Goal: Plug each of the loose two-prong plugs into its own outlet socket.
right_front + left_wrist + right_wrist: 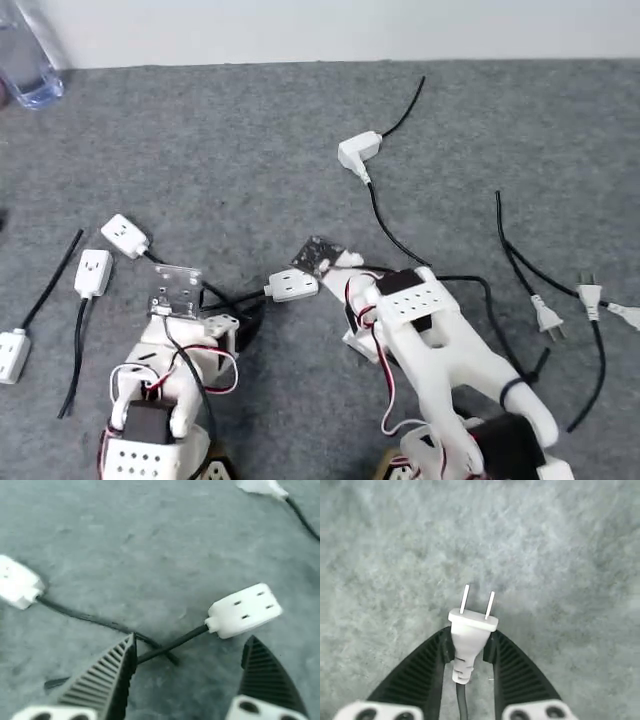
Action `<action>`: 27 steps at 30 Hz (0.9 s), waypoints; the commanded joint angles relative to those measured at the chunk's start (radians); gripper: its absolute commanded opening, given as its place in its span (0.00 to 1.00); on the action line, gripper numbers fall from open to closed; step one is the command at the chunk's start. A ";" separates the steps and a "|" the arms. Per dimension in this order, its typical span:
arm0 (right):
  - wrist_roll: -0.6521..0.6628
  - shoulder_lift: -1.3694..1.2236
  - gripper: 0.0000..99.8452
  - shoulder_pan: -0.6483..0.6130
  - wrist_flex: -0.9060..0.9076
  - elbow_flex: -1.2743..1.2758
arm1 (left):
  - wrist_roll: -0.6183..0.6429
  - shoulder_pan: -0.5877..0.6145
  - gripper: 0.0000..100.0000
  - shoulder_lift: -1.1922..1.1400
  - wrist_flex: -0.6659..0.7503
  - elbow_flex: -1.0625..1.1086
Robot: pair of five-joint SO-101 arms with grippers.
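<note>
Right wrist view: the right tool [470, 639] pinches a white plug [471, 625], probably light and rigid, by its body sides, prongs free. From above, the left tool [191, 641] gapes wide, with a socket [293, 286] at its three o'clock on the grey desk [250, 130].

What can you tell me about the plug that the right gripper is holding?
The plug is white and plastic-looking, with a flanged face and two metal prongs pointing away from the wrist. A ribbed collar leads into its dark cord. The right gripper is shut on its body, one black ribbed finger on each side. The prongs sit in no socket, over the gray felt-like surface.
</note>
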State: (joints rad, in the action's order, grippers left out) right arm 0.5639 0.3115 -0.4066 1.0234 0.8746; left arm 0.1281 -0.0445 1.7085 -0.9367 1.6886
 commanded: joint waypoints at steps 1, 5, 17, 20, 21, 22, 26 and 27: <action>0.011 0.102 0.01 -0.008 0.108 -0.114 | 0.051 -0.061 0.32 0.026 0.041 -0.002; 0.055 0.223 0.01 -0.054 0.257 -0.221 | 0.295 -0.115 0.32 0.094 0.129 -0.004; 0.186 0.300 0.01 -0.140 0.354 -0.396 | 1.026 -0.308 0.32 0.114 0.316 -0.007; 0.199 0.300 0.01 -0.142 0.355 -0.427 | 1.154 -0.336 0.32 0.114 0.351 -0.008; 0.201 0.300 0.01 -0.143 0.355 -0.434 | 1.165 -0.336 0.32 0.114 0.353 -0.008; 0.201 0.300 0.01 -0.145 0.357 -0.439 | 1.168 -0.338 0.32 0.114 0.353 -0.008; 0.201 0.300 0.01 -0.174 0.351 -0.465 | 1.169 -0.402 0.32 0.112 0.342 -0.007; 0.201 0.300 0.01 -0.186 0.352 -0.479 | 1.168 -0.427 0.32 0.112 0.321 -0.007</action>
State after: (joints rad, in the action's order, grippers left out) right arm 0.7557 0.5800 -0.5616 1.3671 0.4710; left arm 1.2850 -0.4158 1.8052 -0.6099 1.6916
